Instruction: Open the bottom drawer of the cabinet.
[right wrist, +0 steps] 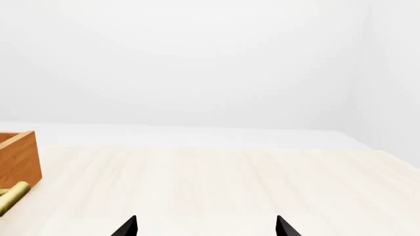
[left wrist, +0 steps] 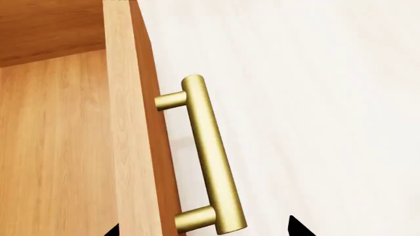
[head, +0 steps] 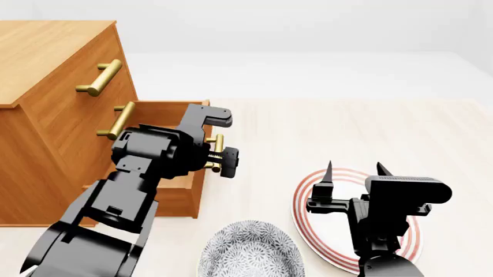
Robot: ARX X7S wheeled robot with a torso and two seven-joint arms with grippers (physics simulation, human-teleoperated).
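The bottom drawer (head: 165,150) of the cabinet (head: 46,115) stands pulled out; left gripper (left wrist: 203,231), jaws wide, probably straddles its handle (left wrist: 206,152); next, withdraw.

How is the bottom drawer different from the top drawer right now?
The bottom drawer is pulled out from the cabinet, so its plain wood inside shows; the top drawer is shut flush. The left gripper is at the bottom drawer's brass handle, with open jaws either side; the top drawer's handle has nothing near it. Both are orange-brown wood with one brass bar handle.
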